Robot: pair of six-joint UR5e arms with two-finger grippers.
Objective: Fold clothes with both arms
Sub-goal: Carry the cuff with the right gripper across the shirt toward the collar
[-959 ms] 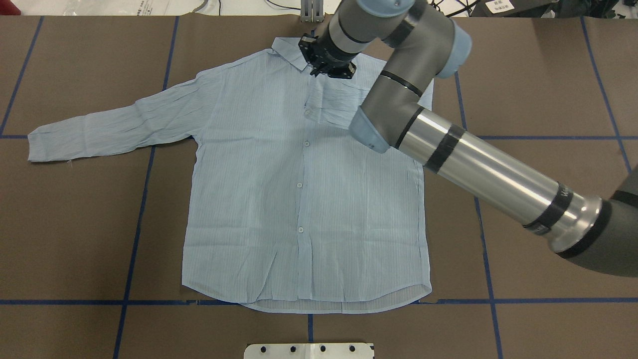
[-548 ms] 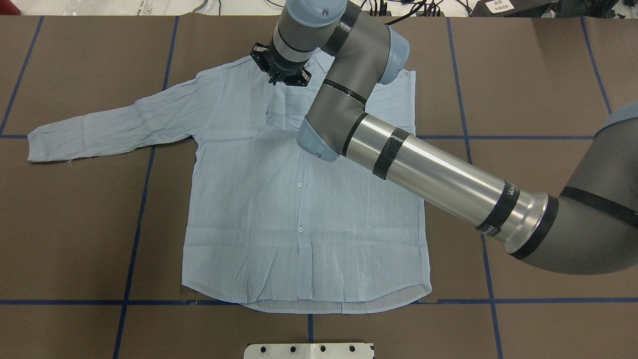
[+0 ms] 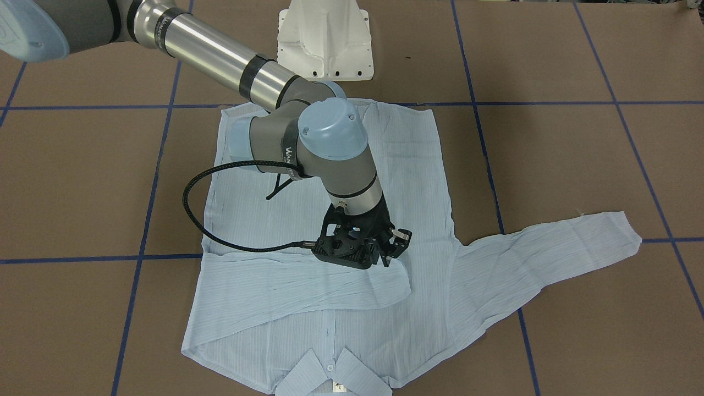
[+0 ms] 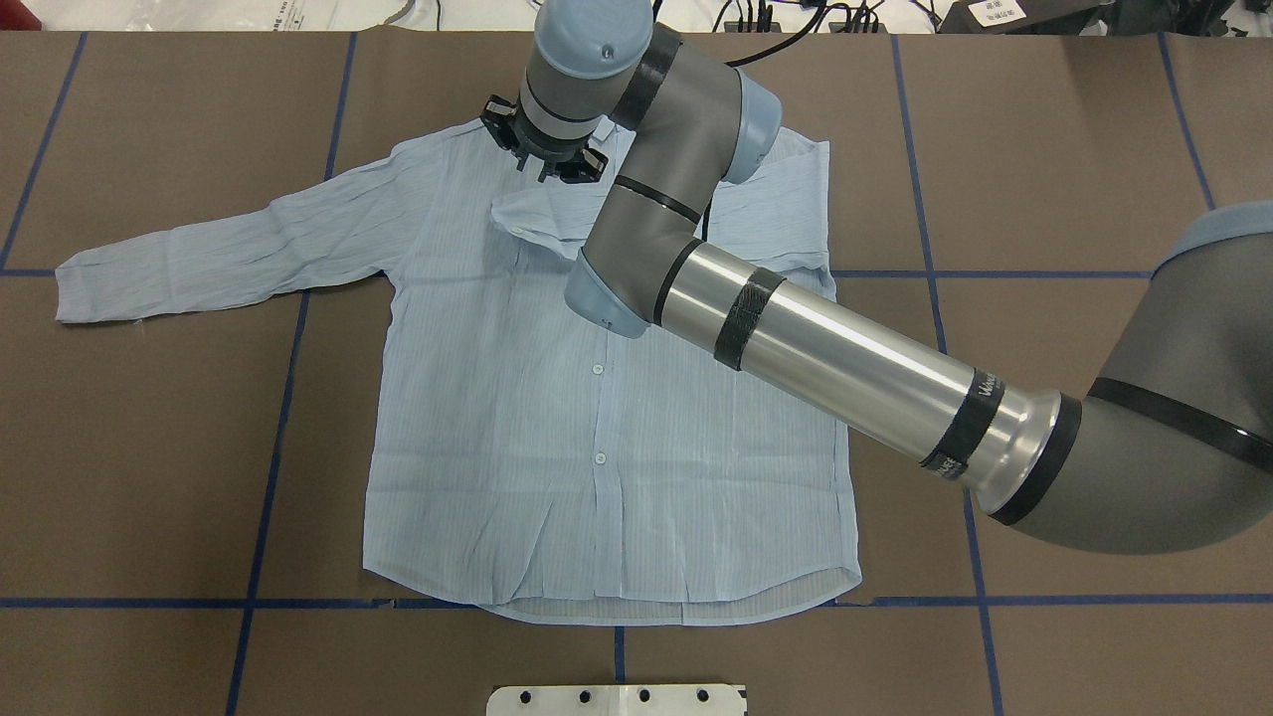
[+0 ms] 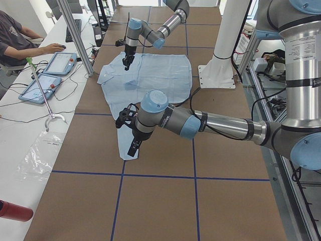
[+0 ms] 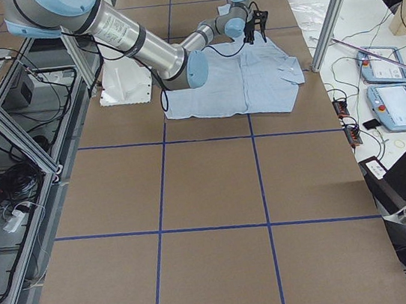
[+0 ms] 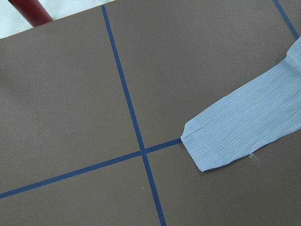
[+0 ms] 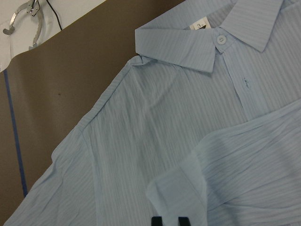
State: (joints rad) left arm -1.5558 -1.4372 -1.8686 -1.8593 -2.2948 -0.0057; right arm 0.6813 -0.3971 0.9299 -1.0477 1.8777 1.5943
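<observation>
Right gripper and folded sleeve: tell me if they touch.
No. In the front-facing view the right gripper overlaps the sleeve's edge, but it is well above the cloth.

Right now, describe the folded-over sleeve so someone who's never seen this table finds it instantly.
Start at the brown table, where the pale-blue shirt lies flat, buttons up. The folded sleeve runs as a band across its chest below the collar, ending at the right gripper. Unlike the other sleeve, which stretches out onto the table, it lies wholly on the shirt.
</observation>
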